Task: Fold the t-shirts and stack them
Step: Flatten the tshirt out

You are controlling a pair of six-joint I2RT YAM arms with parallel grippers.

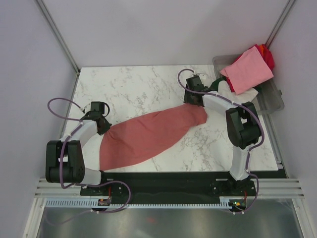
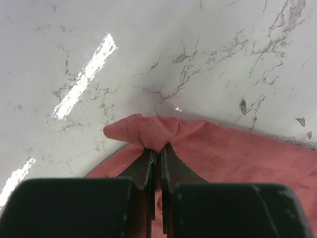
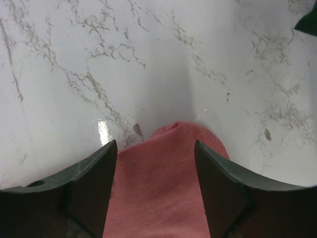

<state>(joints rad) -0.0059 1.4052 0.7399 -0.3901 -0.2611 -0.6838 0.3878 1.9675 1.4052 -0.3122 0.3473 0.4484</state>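
Observation:
The brick-red t-shirt [image 1: 148, 134] lies stretched in a long diagonal band across the marble table [image 1: 133, 89]. My left gripper [image 1: 104, 125] is shut on a bunched corner of the shirt [image 2: 157, 133] at its left end. My right gripper [image 1: 194, 99] is open, its fingers [image 3: 94, 173] spread over the shirt's right end [image 3: 163, 183], which lies between them on the table. A light pink shirt [image 1: 246, 70] lies on top of bright red, white and dark green cloth at the back right.
A clear grey plastic tub [image 1: 272, 99] stands at the table's back right corner under the pile of shirts. Grey walls enclose the table on three sides. The black base rail [image 1: 163, 181] runs along the near edge.

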